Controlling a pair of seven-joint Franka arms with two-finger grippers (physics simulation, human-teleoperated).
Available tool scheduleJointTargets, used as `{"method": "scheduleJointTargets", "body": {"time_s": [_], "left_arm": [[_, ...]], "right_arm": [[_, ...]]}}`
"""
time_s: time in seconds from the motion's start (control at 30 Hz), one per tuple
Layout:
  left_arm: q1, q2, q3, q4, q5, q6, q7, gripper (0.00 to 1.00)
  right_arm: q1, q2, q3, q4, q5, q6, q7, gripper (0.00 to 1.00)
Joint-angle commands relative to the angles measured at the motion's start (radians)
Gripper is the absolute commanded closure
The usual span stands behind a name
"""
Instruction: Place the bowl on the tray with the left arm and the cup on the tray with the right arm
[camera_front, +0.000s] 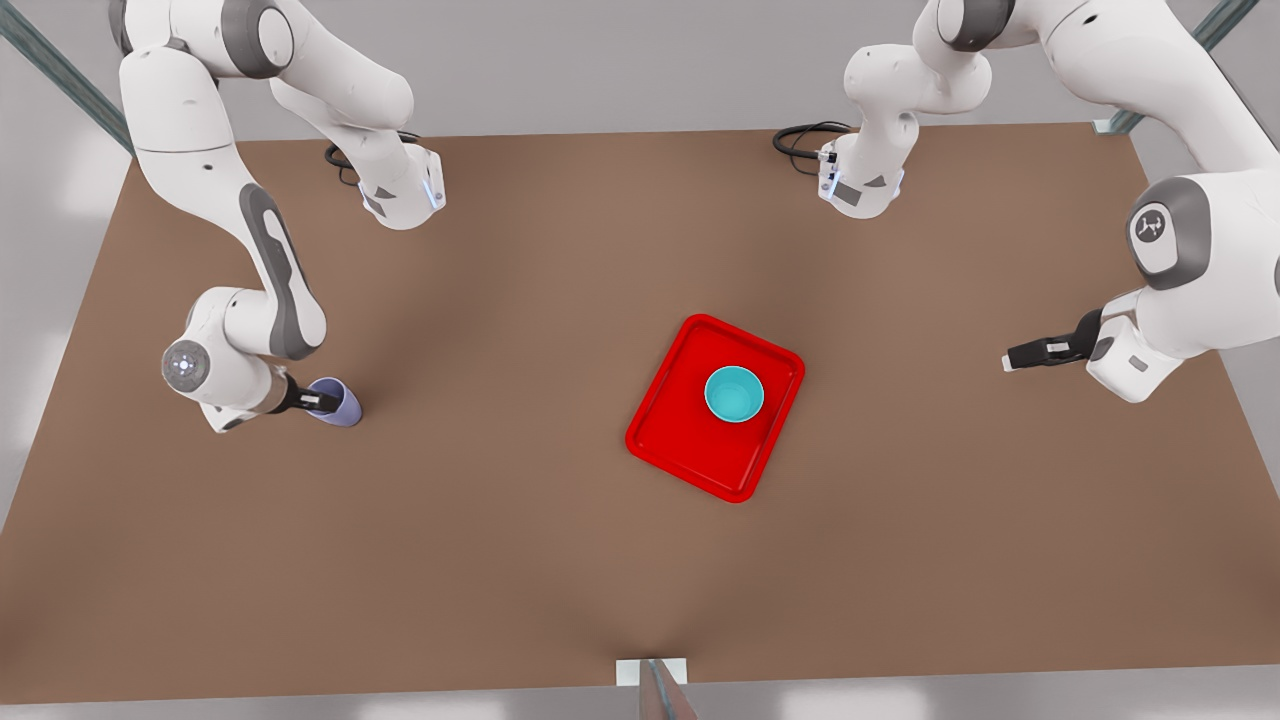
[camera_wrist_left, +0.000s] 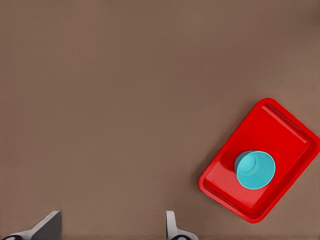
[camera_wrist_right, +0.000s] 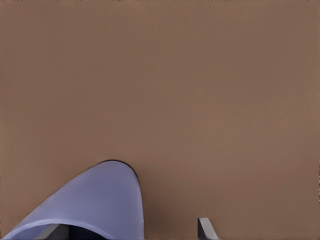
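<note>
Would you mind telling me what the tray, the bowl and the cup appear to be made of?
The tray looks like glossy moulded plastic: saturated red with soft highlights along its low rim. The bowl seems smooth plastic or glazed ceramic; its plain teal surface shows faint sheen, so either fits. The cup appears matte plastic, evenly lavender without glare. As simulator renders, these remain guesses.

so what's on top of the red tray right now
Only the small round teal bowl sits on the flat red rectangular tray, upright and empty. The patch of tray floor under the bowl is covered.
</note>
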Motion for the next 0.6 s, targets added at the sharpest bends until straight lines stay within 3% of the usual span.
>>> {"method": "scheduleJointTargets", "body": {"time_s": [0.0, 0.03, 0.07, 0.5, 0.57], "left_arm": [[0.000, 0.000, 0.000, 0.000, 0.000, 0.000, 0.000, 0.00], [0.000, 0.000, 0.000, 0.000, -0.001, -0.002, 0.000, 0.00], [0.000, -0.002, 0.000, -0.002, 0.000, -0.002, 0.000, 0.00], [0.000, -0.002, 0.000, -0.005, 0.000, -0.018, 0.000, 0.00], [0.000, -0.002, 0.000, -0.005, -0.001, -0.018, 0.000, 0.00]], "right_arm": [[0.002, 0.000, 0.000, 0.002, -0.001, 0.000, 0.008, 0.66], [0.002, 0.000, 0.000, 0.002, -0.001, -0.002, 0.008, 0.77], [0.002, 0.000, 0.000, 0.002, -0.001, -0.002, 0.008, 0.79], [-0.010, -0.003, 0.002, 0.005, -0.001, -0.014, -0.022, 0.79], [0.001, -0.006, 0.006, 0.055, 0.003, -0.117, -0.022, 0.79]]}}
